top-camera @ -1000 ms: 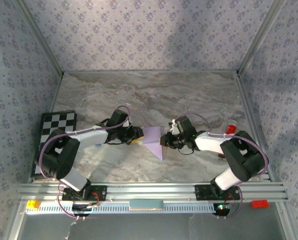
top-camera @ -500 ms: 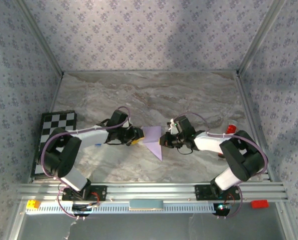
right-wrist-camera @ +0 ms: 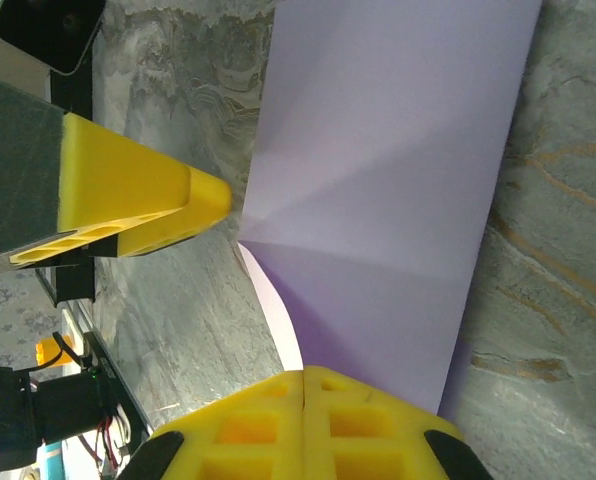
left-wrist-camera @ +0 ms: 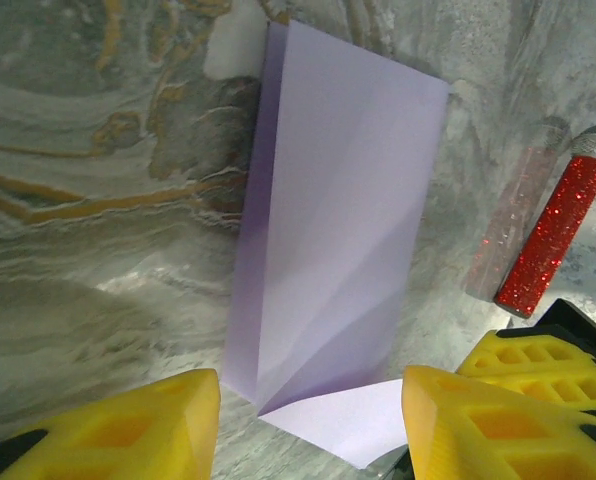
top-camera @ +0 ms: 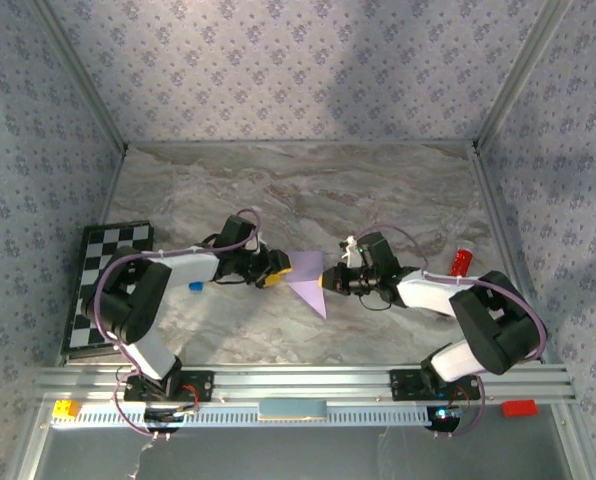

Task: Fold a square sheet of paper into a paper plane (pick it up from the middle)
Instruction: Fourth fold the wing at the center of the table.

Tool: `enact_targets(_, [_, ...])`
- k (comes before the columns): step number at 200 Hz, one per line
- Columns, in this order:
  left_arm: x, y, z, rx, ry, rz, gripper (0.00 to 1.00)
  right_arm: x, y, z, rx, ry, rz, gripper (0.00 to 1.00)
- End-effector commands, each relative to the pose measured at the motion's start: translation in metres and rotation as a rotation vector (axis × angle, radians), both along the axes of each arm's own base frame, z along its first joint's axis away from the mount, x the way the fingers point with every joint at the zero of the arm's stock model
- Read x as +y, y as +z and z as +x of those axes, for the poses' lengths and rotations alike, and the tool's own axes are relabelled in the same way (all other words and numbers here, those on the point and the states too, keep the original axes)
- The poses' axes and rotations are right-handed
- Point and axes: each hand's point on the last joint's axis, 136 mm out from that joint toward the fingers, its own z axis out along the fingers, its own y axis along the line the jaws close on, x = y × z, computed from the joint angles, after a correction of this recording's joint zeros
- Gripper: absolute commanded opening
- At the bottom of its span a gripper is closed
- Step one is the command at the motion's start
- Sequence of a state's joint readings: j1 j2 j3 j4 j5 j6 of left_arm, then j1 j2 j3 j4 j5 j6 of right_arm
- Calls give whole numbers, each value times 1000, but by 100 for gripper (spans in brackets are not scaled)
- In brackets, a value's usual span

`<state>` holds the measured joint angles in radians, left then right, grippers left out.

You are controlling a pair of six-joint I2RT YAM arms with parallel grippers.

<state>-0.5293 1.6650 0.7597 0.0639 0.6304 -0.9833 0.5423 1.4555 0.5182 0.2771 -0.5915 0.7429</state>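
The paper (top-camera: 306, 280) lies part-folded mid-table (top-camera: 378, 190), with most of the plane's folds left to do. The right tool (right-wrist-camera: 303, 388) is pinched tight on its edge, and the left tool (left-wrist-camera: 311, 395) stands half open, empty.

No text, label, brand, number or sign to be read anywhere. Plain, unprinted lilac on the sheet of paper (left-wrist-camera: 338, 200) just ahead of the fingers (left-wrist-camera: 128, 430); plain yellow on the fingers themselves.
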Motion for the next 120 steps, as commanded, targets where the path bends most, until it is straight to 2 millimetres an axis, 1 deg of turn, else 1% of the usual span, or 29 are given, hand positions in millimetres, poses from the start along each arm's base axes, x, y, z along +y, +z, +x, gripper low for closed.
enact_targets(1, [-13, 13, 11, -11, -13, -75, 51, 1, 11, 0, -22, 4, 43, 2])
enact_targets(24, [-14, 9, 13, -1, -9, -73, 50, 0, 13, 1, -28, 3, 51, 2])
enact_targets(45, [-17, 9, 15, -1, -9, -83, 49, 0, 14, 0, -25, 9, 57, 2])
enact_targets(120, [-24, 5, 23, 9, -9, -109, 33, -2, 13, -1, -25, 9, 61, 2])
